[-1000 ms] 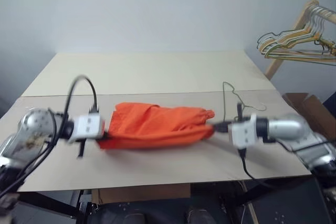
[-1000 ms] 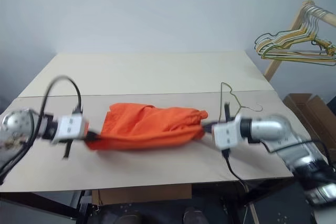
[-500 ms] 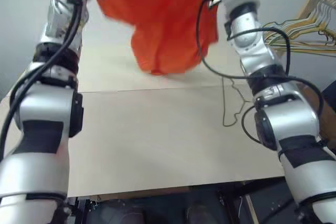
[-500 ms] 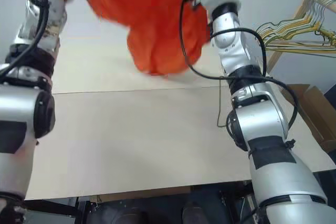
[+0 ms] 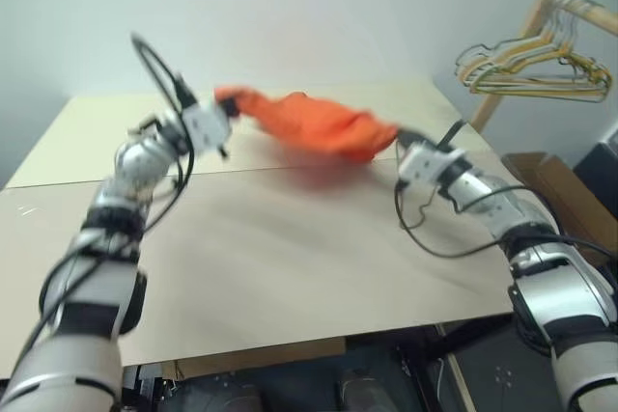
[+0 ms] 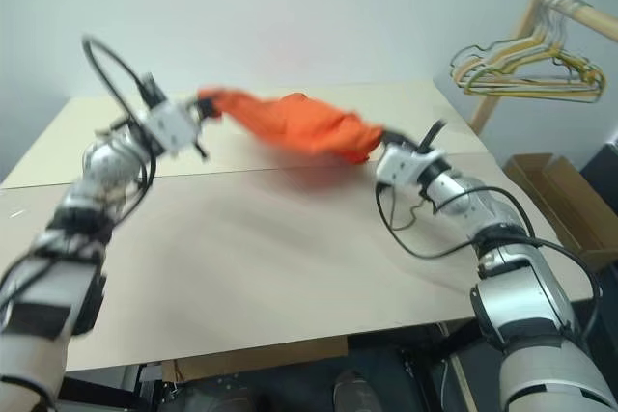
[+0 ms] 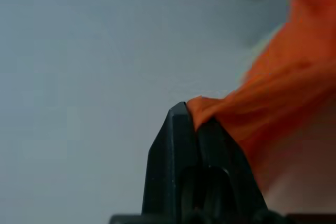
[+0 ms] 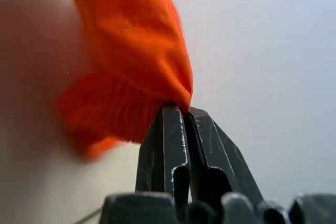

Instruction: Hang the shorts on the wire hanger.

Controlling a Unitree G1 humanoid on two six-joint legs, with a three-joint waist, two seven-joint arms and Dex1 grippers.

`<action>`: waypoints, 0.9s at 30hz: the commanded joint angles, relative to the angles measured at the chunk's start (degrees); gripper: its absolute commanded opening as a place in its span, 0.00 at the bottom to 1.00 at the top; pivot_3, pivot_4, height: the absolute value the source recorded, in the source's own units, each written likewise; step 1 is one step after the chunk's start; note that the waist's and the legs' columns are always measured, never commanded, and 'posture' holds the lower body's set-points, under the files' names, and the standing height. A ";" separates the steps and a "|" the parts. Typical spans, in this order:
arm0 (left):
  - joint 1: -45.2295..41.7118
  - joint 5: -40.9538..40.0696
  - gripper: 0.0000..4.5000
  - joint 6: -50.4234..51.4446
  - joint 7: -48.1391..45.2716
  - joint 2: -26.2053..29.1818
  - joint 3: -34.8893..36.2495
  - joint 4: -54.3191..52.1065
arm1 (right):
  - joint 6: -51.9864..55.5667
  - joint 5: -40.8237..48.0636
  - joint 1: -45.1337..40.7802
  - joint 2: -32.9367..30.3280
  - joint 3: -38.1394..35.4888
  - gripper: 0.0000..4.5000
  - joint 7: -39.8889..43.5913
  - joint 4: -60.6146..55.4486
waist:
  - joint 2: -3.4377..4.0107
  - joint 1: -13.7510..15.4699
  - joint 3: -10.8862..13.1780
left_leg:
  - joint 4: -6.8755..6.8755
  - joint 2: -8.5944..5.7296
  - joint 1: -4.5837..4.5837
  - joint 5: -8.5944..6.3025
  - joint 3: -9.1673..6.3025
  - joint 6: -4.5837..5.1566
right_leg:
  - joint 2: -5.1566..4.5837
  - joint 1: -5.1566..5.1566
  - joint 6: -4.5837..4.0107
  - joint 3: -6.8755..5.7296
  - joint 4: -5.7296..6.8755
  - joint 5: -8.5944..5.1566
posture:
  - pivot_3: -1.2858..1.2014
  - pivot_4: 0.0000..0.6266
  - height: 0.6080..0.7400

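The orange shorts (image 5: 314, 125) hang stretched in the air above the far half of a tan table (image 5: 270, 267). The left gripper (image 7: 195, 120) pinches one end, the right gripper (image 8: 181, 109) the other, each clamped tight on fabric. A bunch of wire hangers (image 5: 531, 69) hangs on a wooden rack to the right.
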 commanded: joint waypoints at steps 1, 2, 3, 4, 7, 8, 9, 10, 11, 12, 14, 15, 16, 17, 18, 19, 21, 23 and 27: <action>11.48 -9.52 0.00 12.17 -13.15 9.28 0.44 -21.91 | -4.91 -3.23 0.74 -2.30 3.20 0.00 7.10 -2.04 | 0.00 -2.11 0.00 | 0.00 0.03 -0.02 -0.01 -0.19 0.01 | -0.02 -0.02 0.00 0.05 0.04 0.00 | 0.49 0.02 1.00; 14.91 -10.45 0.00 16.65 -14.92 11.55 0.95 -26.26 | -5.18 -4.04 1.05 -2.51 3.78 0.00 7.91 -1.96 | 0.00 -2.62 0.00 | 0.01 0.03 0.01 -0.03 -0.43 0.05 | -0.01 0.01 0.01 0.06 0.04 -0.01 | 0.50 0.02 1.00; 18.43 -10.90 0.00 19.39 -16.68 13.94 1.38 -30.05 | -5.41 -5.71 1.14 -2.84 4.54 0.00 7.61 -2.07 | 0.00 -2.79 0.00 | 0.01 -0.02 0.02 -0.03 -0.59 0.06 | -0.03 0.07 0.01 -0.01 0.04 -0.01 | 0.50 0.02 1.00; 21.96 -11.36 0.00 21.56 -18.90 16.68 1.60 -33.46 | -5.58 -6.72 1.22 -3.03 5.07 0.00 7.71 -2.11 | 0.02 -2.92 0.00 | 0.03 -0.02 0.11 -0.03 -0.69 0.06 | -0.02 0.17 0.01 -0.05 0.05 -0.01 | 0.50 0.02 1.00; 30.43 -11.40 0.00 28.87 -23.91 24.62 2.77 -42.25 | -6.65 -9.36 1.27 -3.68 6.20 0.00 7.18 -2.65 | 0.09 -2.49 0.08 | -0.16 -0.06 1.18 -0.17 -0.80 0.28 | 0.03 1.28 0.01 -0.12 -0.44 -0.05 | 0.50 0.03 1.00; 32.79 -11.13 0.00 31.45 -25.07 27.03 3.21 -44.71 | -7.01 -10.44 1.32 -3.97 6.60 0.00 6.66 -2.94 | 0.12 -2.30 0.12 | -0.22 -0.07 1.46 -0.22 -0.81 0.34 | 0.02 1.62 -0.01 -0.18 -0.54 -0.08 | 0.50 0.03 1.00; 35.26 -10.85 0.00 33.75 -26.60 29.78 3.56 -47.19 | -7.33 -12.38 1.32 -4.51 7.34 0.00 5.61 -3.60 | 0.12 -1.99 0.12 | -0.25 -0.06 1.69 -0.23 -0.82 0.35 | 0.02 1.85 -0.02 -0.24 -0.66 -0.09 | 0.50 0.03 1.00; 37.28 -10.90 0.00 35.47 -28.06 31.93 4.00 -49.21 | -7.81 -13.92 1.35 -4.95 7.88 0.00 4.77 -4.12 | 0.12 -1.69 0.12 | -0.28 -0.05 1.84 -0.25 -0.83 0.37 | 0.03 2.02 -0.03 -0.25 -0.72 -0.10 | 0.50 0.04 1.00; 39.37 -10.99 0.00 36.42 -29.52 34.01 4.54 -51.09 | -8.18 -14.69 1.59 -5.24 8.16 0.00 4.45 -4.58 | 0.12 -1.36 0.13 | -0.29 -0.06 1.88 -0.26 -0.81 0.37 | 0.03 2.07 -0.03 -0.23 -0.77 -0.10 | 0.50 0.04 1.00; 41.82 -10.92 0.00 38.21 -30.36 36.13 5.26 -53.60 | -8.42 -16.10 1.91 -5.72 8.65 0.00 3.59 -5.46 | 0.10 -1.00 0.14 | -0.29 -0.07 1.87 -0.26 -0.80 0.37 | 0.02 2.07 -0.02 -0.23 -0.78 -0.10 | 0.50 0.04 1.00; 44.88 -11.29 0.00 40.71 -31.00 38.02 6.68 -56.88 | -8.82 -17.46 2.46 -6.25 9.04 0.00 2.44 -6.44 | 0.10 -0.33 0.15 | -0.29 -0.08 1.82 -0.27 -0.79 0.37 | -0.01 2.06 -0.02 -0.22 -0.85 -0.10 | 0.50 0.04 1.00; 46.34 -11.69 0.00 41.38 -30.91 38.09 7.37 -58.61 | -9.28 -17.34 3.16 -6.74 8.88 0.00 2.37 -7.26 | 0.10 0.13 0.15 | -0.28 -0.09 1.80 -0.27 -0.77 0.38 | -0.01 2.05 -0.02 -0.22 -0.86 -0.11 | 0.50 0.04 1.00; 47.46 -11.98 0.00 41.98 -30.71 37.91 8.00 -59.98 | -9.78 -17.06 3.74 -7.20 8.69 0.00 2.42 -7.93 | 0.11 0.60 0.16 | -0.28 -0.08 1.79 -0.28 -0.76 0.38 | -0.01 2.05 -0.02 -0.22 -0.88 -0.11 | 0.50 0.05 1.00; 48.47 -12.10 0.00 42.59 -30.41 37.64 8.61 -61.21 | -10.12 -16.82 4.33 -7.63 8.46 0.00 2.45 -8.64 | 0.12 1.06 0.18 | -0.28 -0.09 1.79 -0.28 -0.75 0.39 | -0.03 2.06 -0.02 -0.22 -0.88 -0.11 | 0.50 0.05 1.00; 49.41 -12.01 0.00 43.36 -29.59 36.95 9.03 -62.78 | -10.56 -16.01 5.36 -8.42 8.04 0.00 2.96 -9.92 | 0.11 1.49 0.18 | -0.27 -0.09 1.79 -0.28 -0.70 0.39 | -0.03 2.06 -0.02 -0.22 -0.88 -0.11 | 0.50 0.05 1.00; 50.24 -12.14 0.00 44.55 -28.68 36.25 9.38 -64.39 | -11.30 -14.92 6.76 -9.60 7.60 0.00 3.76 -11.69 | 0.11 1.80 0.19 | -0.25 -0.09 1.78 -0.28 -0.58 0.39 | -0.03 2.06 -0.02 -0.23 -0.88 -0.11 | 0.50 0.06 1.00; 51.76 -12.54 0.00 46.39 -27.73 35.23 10.18 -66.87 | -12.36 -11.68 10.01 -11.95 6.71 0.00 5.91 -15.48 | 0.12 2.54 0.21 | -0.25 -0.09 1.79 -0.28 -0.30 0.39 | -0.03 2.06 -0.03 -0.23 -0.86 -0.11 | 0.50 0.06 1.00; 53.39 -12.35 0.00 46.59 -28.08 34.89 11.19 -68.11 | -12.31 -8.72 13.43 -14.39 5.99 0.00 8.01 -20.07 | 0.10 2.91 0.25 | -0.23 -0.05 1.82 -0.29 -0.22 0.39 | -0.02 2.06 -0.06 -0.21 -0.81 -0.13 | 0.50 0.07 1.00; 57.29 -11.98 0.00 46.16 -29.24 34.83 13.29 -69.74 | -10.04 -1.79 23.07 -19.55 3.56 0.00 11.87 -31.66 | 0.10 3.64 0.29 | -0.24 0.00 1.93 -0.35 -0.04 0.50 | 0.02 2.07 -0.18 -0.10 -0.76 -0.19 | 0.50 0.09 1.00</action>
